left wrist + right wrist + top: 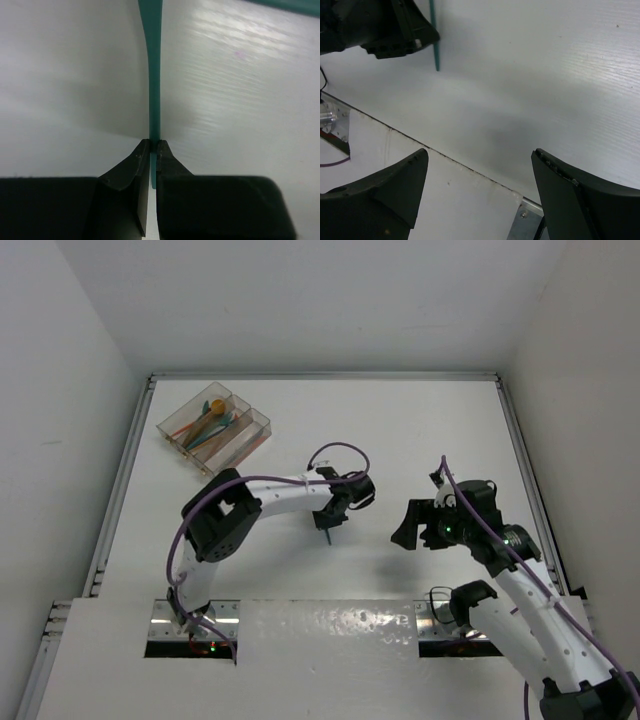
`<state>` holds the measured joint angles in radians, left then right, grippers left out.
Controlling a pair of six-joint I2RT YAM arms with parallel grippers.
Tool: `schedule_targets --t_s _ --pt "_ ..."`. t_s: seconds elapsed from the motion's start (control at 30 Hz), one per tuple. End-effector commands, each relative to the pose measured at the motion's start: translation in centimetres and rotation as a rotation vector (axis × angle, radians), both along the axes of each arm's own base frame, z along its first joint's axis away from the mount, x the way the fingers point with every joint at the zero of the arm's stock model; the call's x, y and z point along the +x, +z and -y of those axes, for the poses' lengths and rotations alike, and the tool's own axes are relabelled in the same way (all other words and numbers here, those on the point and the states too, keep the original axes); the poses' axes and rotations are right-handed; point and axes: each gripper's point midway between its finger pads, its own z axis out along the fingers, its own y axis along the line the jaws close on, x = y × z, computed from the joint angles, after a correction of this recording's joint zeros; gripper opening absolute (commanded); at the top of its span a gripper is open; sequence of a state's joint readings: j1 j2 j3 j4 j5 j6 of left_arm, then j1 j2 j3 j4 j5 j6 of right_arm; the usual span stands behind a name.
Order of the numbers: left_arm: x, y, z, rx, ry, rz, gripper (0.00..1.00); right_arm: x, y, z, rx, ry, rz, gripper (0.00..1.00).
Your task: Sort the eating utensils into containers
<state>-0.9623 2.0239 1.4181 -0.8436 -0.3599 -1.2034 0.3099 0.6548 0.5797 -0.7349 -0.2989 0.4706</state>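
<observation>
My left gripper is shut on a teal utensil and holds it by one end near the table's middle. Its thin handle sticks out from between the jaws. The same utensil shows in the right wrist view hanging below the left gripper. The clear three-compartment tray sits at the far left and holds several orange and teal utensils. My right gripper is open and empty to the right of the left one, above bare table.
A raised white panel covers the near edge between the arm bases; its edge shows in the right wrist view. A metal rail runs along the table's left side, with white walls all round.
</observation>
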Motion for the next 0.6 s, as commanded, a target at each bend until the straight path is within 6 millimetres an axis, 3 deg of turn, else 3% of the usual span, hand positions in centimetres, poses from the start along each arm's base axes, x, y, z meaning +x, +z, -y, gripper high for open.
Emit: schedule_targets --t_s 0.0,0.07,0.1,0.13,0.17,0.2,0.27,0.3,0.33,0.37,0.43,0.47,0.57 --pt "2.3 6.5 -4.4 0.138 -0.057 0.209 0.0 0.3 0.3 -0.4 0.014 0.015 0.018 0.84" --pt "3.2 9.2 -5.3 0.155 -0.081 0.292 0.0 0.4 0.4 -0.5 0.017 0.018 0.02 0.84" --pt "3.9 12.1 -6.3 0.182 -0.12 0.373 0.0 0.5 0.4 -0.5 0.019 0.016 0.022 0.84" --pt "4.4 13.4 -6.6 0.183 -0.141 0.418 0.0 0.5 0.5 -0.6 0.022 0.018 0.026 0.84" --pt "4.7 14.1 -7.3 0.204 -0.163 0.445 0.0 0.6 0.5 -0.6 0.025 0.017 0.025 0.84" --pt "5.7 16.3 -8.6 0.228 -0.192 0.505 0.0 0.7 0.4 -0.7 0.029 0.013 0.027 0.84" --pt "7.0 17.6 -11.9 0.282 -0.262 0.512 0.0 0.8 0.4 -0.8 0.036 0.013 0.026 0.84" --pt "8.3 18.3 -11.9 0.25 -0.281 0.555 0.0 1.0 0.4 -0.9 0.038 0.01 0.03 0.84" --pt "8.6 17.6 -13.3 0.27 -0.31 0.541 0.0 1.1 0.4 -0.9 0.041 0.008 0.034 0.84" --pt "9.6 18.3 -15.6 0.31 -0.349 0.544 0.0 1.2 0.5 -1.0 0.046 0.008 0.034 0.84" --pt "10.9 18.0 -17.7 0.373 -0.385 0.56 0.0 1.6 0.6 -1.1 0.049 0.001 0.041 0.84" --pt "11.6 18.1 -19.7 0.469 -0.447 0.54 0.0 1.7 0.6 -1.1 0.05 -0.005 0.037 0.84" --pt "13.9 17.7 -22.3 0.585 -0.553 0.537 0.0 2.1 0.4 -1.2 0.048 -0.012 0.029 0.84"
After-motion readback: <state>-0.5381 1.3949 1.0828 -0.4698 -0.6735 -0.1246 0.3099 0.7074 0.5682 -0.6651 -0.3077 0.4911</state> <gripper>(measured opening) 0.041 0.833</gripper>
